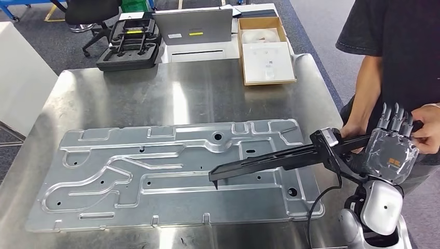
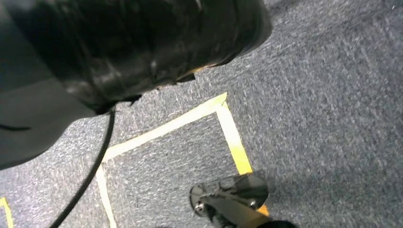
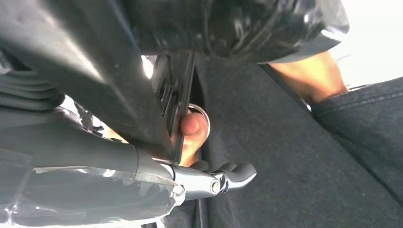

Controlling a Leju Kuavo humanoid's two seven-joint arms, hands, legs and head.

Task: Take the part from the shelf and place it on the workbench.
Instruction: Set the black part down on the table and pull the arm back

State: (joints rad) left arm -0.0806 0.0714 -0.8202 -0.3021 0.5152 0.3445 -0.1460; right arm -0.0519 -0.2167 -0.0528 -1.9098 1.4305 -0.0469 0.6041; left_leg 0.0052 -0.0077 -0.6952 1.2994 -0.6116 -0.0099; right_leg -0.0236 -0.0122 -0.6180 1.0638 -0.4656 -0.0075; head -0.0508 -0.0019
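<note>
A long black part (image 1: 270, 160) hangs just above the steel workbench (image 1: 155, 88), its tip over a large stamped metal plate (image 1: 129, 176). My right hand (image 1: 390, 150) is open beside the part's right end, fingers pointing up, off the table's right edge. A person's hand (image 1: 428, 132) grips the same end, and their other hand (image 1: 353, 129) lies beside it. In the right wrist view the part (image 3: 95, 61) crosses my right hand (image 3: 85, 161), with the person's thumb (image 3: 192, 127) pressed on it. My left hand (image 2: 133, 42) is a dark blur above the floor.
At the table's far side sit a cardboard box (image 1: 264, 52) with white pieces, a grey case (image 1: 192, 26) and a black foam tray (image 1: 129, 44). The person (image 1: 399, 46) stands at the right edge. Yellow floor tape (image 2: 228, 133) runs near a metal foot (image 2: 233, 194).
</note>
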